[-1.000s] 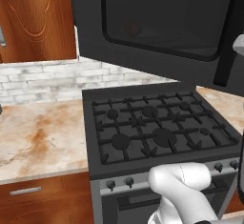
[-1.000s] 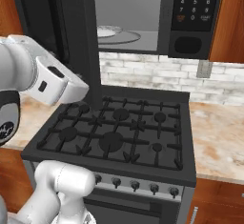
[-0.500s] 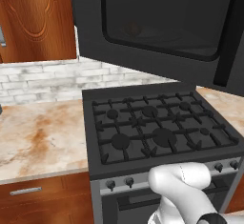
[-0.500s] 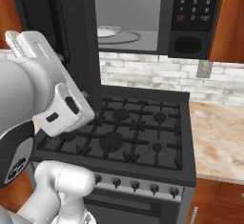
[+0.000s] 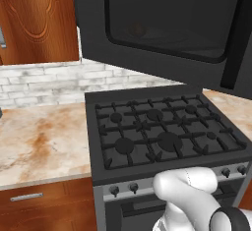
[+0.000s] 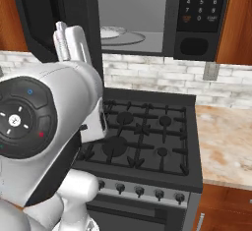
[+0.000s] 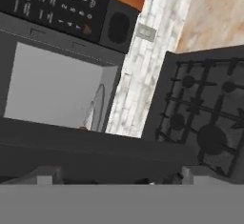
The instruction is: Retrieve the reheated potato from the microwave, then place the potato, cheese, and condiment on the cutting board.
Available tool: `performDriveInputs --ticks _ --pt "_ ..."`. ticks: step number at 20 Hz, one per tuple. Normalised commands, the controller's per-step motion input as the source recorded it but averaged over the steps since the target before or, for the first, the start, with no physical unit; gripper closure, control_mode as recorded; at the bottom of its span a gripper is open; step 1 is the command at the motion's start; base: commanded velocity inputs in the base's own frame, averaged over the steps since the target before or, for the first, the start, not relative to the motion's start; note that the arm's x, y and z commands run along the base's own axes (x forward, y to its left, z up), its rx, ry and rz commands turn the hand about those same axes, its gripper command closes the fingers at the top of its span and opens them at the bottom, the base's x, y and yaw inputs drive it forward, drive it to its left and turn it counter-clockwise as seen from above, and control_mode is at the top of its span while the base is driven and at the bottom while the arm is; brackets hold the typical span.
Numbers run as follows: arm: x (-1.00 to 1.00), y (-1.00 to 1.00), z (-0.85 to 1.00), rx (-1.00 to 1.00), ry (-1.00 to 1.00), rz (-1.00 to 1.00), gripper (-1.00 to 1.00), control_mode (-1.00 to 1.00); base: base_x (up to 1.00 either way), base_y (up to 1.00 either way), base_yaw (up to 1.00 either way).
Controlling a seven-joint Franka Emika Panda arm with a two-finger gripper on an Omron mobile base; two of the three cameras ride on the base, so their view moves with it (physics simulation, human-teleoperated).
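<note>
Marble counter (image 5: pixel 39 146) flanks one black stove (image 5: pixel 162 136); one microwave (image 6: pixel 147 18) open above, one glass turntable (image 6: pixel 120 36) inside; gripper (image 7: pixel 119 180) released, empty.

Glossy white rounded arm (image 6: pixel 54 127) with a black disc joint cap (image 6: pixel 22 122), apparently bearing small coloured dots.

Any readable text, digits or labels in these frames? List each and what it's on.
"1 2 3 / 4 5 6 / 7 8 9": white digits on the keypad of the large black box-shaped microwave, faint.
Lower keypad buttons, with one orange mark: too blurred to read.
Small knobs on the black gas stove: no legible markings.
</note>
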Motion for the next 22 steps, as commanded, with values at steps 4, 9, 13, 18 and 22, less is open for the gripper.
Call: performDriveInputs --ticks 4,9,13,18,22 --pt "0.27 -0.11 -0.05 0.40 0.02 0.00 -1.00 -1.00 0.00 0.00 0.00" --pt "0.55 -0.07 -0.19 0.27 -0.05 0.09 -1.00 -1.00 0.00 0.00 0.00" --pt "0.48 -0.14 -0.20 0.15 -0.10 0.28 -1.00 -1.00 0.00 0.00 0.00" --pt "0.50 -0.07 -0.22 0.02 -0.15 0.35 -1.00 -1.00 0.00 0.00 0.00" --pt "0.47 -0.01 -0.06 0.00 -0.15 0.29 -1.00 -1.00 0.00 0.00 0.00"
